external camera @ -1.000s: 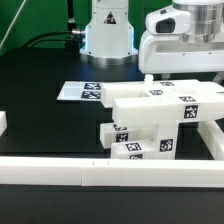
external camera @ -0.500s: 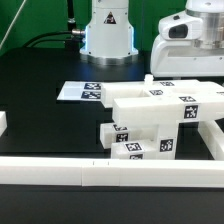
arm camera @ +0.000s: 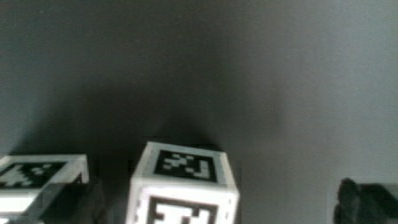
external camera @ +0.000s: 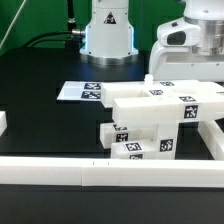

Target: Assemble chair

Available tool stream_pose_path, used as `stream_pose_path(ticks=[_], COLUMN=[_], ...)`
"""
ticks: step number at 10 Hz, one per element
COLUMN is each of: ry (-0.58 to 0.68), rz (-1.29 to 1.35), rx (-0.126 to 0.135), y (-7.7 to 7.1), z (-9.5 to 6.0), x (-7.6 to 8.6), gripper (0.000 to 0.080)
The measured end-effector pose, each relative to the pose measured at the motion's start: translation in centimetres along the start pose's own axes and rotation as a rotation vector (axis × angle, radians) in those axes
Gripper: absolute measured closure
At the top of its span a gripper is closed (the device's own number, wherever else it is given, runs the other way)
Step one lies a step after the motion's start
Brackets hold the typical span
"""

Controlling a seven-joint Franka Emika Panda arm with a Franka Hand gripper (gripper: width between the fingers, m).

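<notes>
The chair's white tagged parts (external camera: 160,112) stand grouped on the black table at the exterior view's right. A long block lies across the top, and short cube-ended pegs (external camera: 135,142) rest at its foot. My gripper (external camera: 192,50) is lowered behind the far right end of the group. In the wrist view two dark fingertips show at the edges, and two tagged part tops (arm camera: 187,180) lie below. The jaws stand wide apart with a white tagged part end between them.
The marker board (external camera: 85,92) lies flat to the left of the parts. A long white rail (external camera: 90,175) runs along the front and another (external camera: 212,142) along the exterior view's right. The arm's base (external camera: 108,30) stands at the back.
The gripper has drifted toward the exterior view's right and slightly downward. The chair parts have not moved.
</notes>
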State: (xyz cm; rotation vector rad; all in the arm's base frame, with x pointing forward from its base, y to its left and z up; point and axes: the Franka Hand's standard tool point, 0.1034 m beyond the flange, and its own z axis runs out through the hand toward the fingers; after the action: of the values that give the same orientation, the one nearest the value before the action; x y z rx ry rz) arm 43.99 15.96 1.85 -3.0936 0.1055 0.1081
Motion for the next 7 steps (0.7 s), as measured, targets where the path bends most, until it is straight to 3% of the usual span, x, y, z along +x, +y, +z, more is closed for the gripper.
stream_pose_path(ticks=[7], ry=[-0.02], rz=[0.004], rx=[-0.011], y=[0.54], z=[1.11], x=[-0.49], gripper=[0.0151])
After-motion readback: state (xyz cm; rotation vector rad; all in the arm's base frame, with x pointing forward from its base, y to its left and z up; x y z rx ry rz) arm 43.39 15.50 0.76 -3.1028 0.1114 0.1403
